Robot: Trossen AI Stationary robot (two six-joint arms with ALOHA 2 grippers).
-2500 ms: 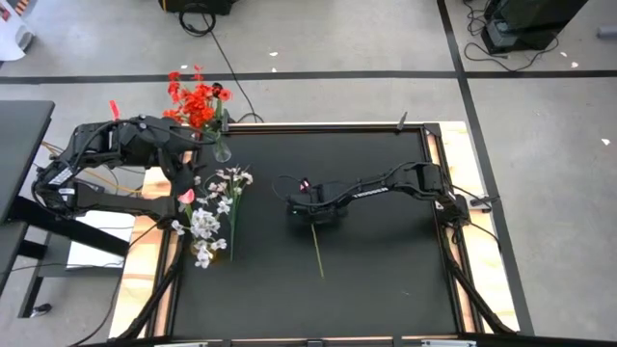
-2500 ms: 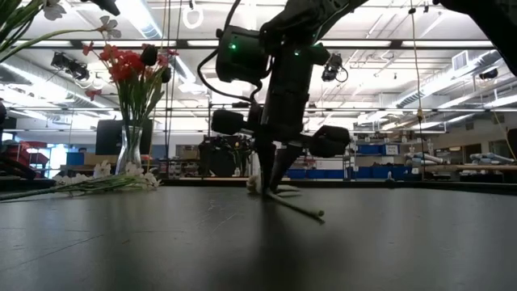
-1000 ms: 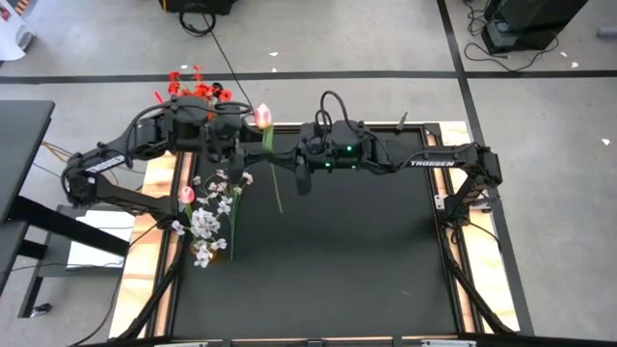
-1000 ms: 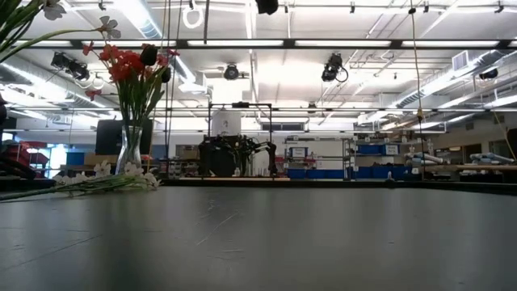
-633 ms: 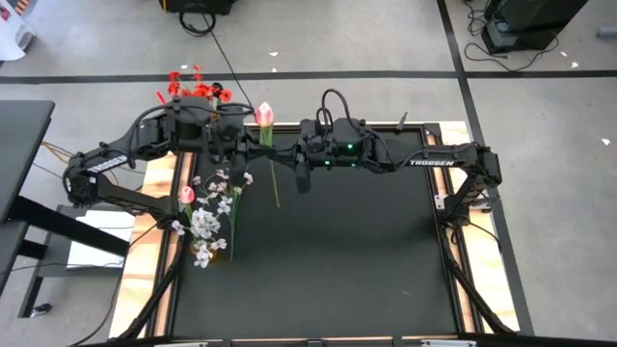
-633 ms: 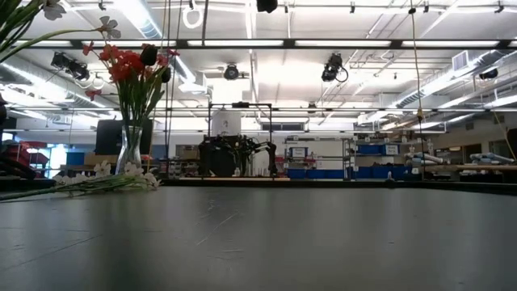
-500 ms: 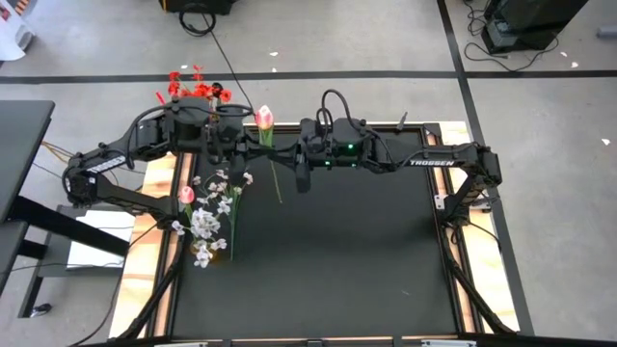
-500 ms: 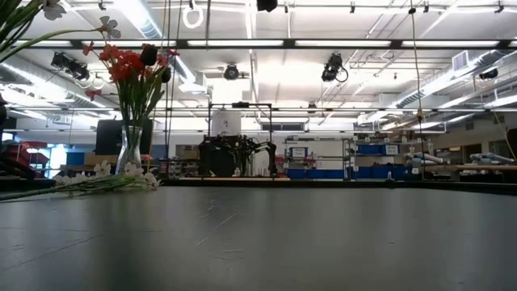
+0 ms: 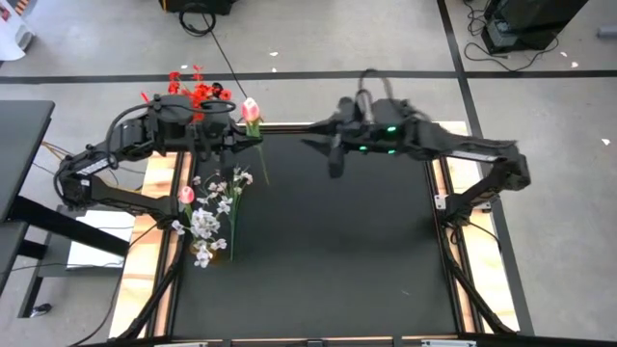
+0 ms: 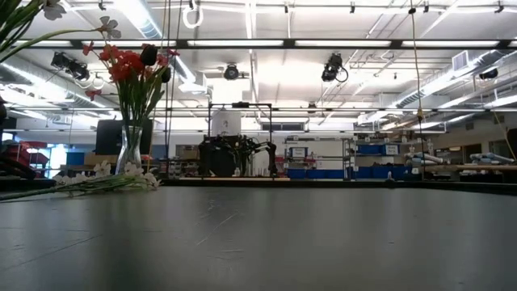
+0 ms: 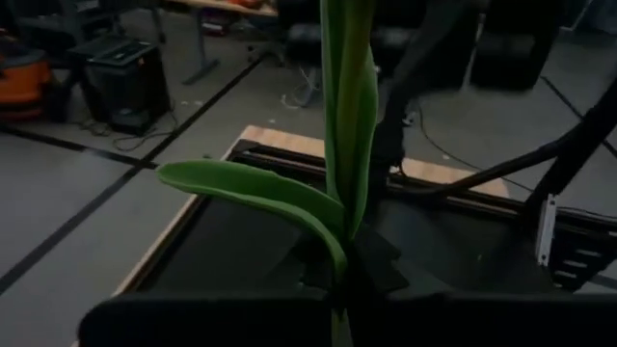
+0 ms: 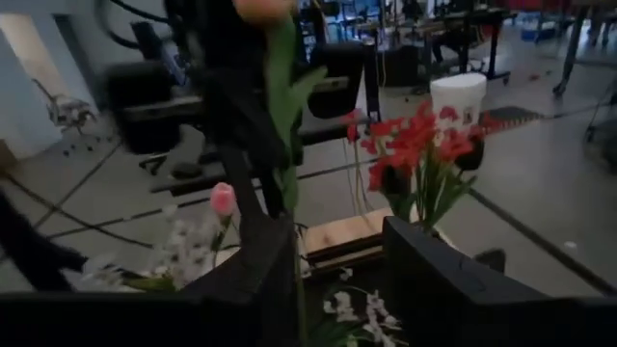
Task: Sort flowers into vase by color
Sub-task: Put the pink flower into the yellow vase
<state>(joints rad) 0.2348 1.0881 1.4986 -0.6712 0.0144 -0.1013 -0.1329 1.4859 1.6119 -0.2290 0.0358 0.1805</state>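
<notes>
A pale pink tulip (image 9: 251, 109) with green leaves (image 11: 333, 193) stands upright in the air over the table's far left, with my left gripper (image 9: 236, 145) shut on its stem. My right gripper (image 9: 323, 152) hangs open and empty over the far middle, to the tulip's right; its fingers (image 12: 260, 280) frame the tulip (image 12: 282, 106) from a distance. Red flowers (image 10: 129, 69) stand in the glass vase (image 10: 129, 149) at the far left corner. White sprays (image 9: 214, 207) and another pink tulip (image 9: 185, 195) lie flat on the table's left side. My left gripper pinches the tulip's stem (image 11: 337, 323) between its two fingers, just below where the leaves branch off. The fingers come nearly level from the table's left and lie across the stem. The tulip is lifted clear, bloom up, and its stem end (image 9: 262, 178) hangs below the fingers.
The black table top (image 9: 366, 241) lies bare in the middle, right and near parts. The left arm (image 9: 106, 159) covers the vase from above. Wooden strips (image 9: 448, 154) edge the table on the left and right.
My right gripper has let go of the tulip's stem, opened, and drawn back toward the table's right edge, rising. The tulip stays upright in my left gripper, which has carried it a little toward the far left corner.
</notes>
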